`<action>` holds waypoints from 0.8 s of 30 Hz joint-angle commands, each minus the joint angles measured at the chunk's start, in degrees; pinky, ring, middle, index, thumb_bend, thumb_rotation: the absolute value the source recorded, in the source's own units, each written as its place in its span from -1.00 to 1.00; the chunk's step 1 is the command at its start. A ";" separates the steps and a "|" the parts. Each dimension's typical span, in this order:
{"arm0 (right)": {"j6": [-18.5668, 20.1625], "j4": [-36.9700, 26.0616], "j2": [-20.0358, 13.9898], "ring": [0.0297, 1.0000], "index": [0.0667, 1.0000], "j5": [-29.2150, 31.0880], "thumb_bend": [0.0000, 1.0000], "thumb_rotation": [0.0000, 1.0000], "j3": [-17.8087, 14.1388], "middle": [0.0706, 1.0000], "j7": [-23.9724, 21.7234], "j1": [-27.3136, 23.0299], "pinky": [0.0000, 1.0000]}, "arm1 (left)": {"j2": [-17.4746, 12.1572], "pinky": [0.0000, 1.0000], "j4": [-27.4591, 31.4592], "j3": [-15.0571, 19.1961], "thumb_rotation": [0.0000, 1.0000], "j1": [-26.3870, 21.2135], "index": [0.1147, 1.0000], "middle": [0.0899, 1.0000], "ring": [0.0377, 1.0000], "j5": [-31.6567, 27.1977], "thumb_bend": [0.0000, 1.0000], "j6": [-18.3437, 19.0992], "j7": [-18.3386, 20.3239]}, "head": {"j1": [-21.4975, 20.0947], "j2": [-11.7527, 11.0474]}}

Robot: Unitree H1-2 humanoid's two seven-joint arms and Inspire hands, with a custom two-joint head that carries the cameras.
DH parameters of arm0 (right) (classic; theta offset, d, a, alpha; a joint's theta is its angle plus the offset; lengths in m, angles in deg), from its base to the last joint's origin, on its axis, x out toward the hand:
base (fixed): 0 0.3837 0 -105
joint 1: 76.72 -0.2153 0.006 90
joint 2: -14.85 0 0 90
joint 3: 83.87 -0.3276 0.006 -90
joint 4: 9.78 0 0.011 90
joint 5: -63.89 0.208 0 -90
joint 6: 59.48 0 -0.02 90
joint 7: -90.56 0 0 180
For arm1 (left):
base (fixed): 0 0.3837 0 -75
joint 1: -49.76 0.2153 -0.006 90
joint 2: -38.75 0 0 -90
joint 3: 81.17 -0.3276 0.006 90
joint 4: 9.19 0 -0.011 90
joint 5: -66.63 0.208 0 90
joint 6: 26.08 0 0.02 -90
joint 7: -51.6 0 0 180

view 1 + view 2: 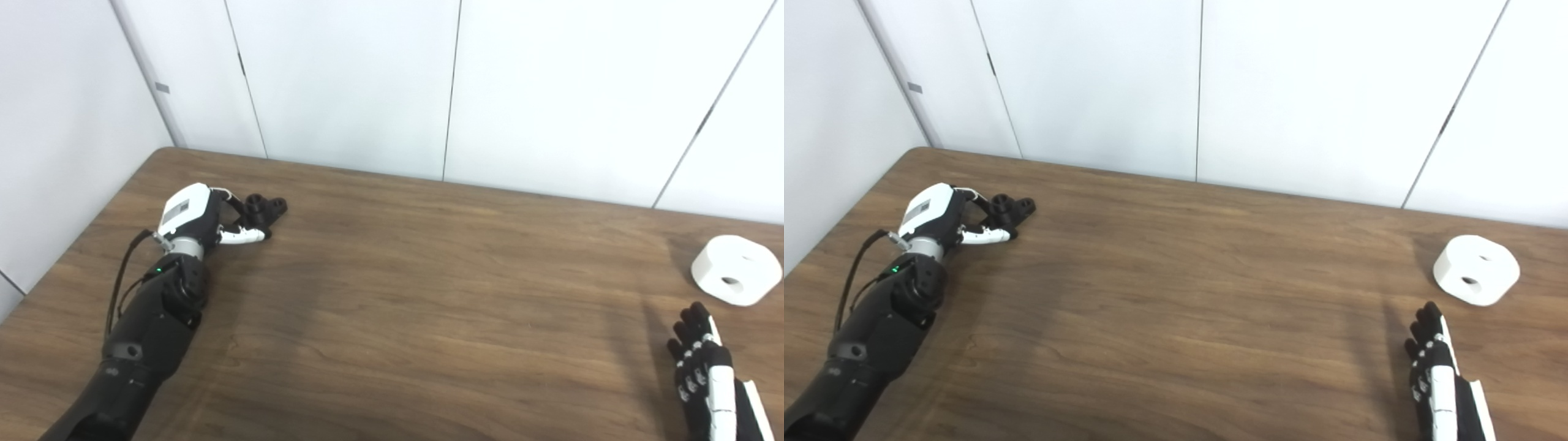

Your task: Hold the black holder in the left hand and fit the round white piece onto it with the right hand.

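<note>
1. The left hand point(199, 217) sits at the left of the frame, low over the wooden table point(416, 294), with its arm coming up from the lower left corner.
2. Its fingers point(245, 234) curl around the black holder point(264, 208), which rests on the table at the hand's right side; the hand looks to be grasping it, though the contact is partly hidden.
3. The round white piece point(737, 269) lies flat on the table at the far right of the frame, well apart from the holder, with a hole showing in its side.
4. The right hand point(704, 373) is in the lower right corner, just below the white piece and not touching it; it is released, fingers extended and holding nothing.
5. White wall panels point(441, 79) fill the upper half of the frame behind the table.
</note>
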 commanded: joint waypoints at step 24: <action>0.49 2.16 1.14 1.00 1.00 2.14 -0.24 1.00 0.19 1.00 -0.33 2.91 1.00 | -0.87 0.95 1.06 0.05 -0.92 -0.53 -0.16 0.62 0.92 -3.67 0.03 -0.54 1.01 | 0.11 0.62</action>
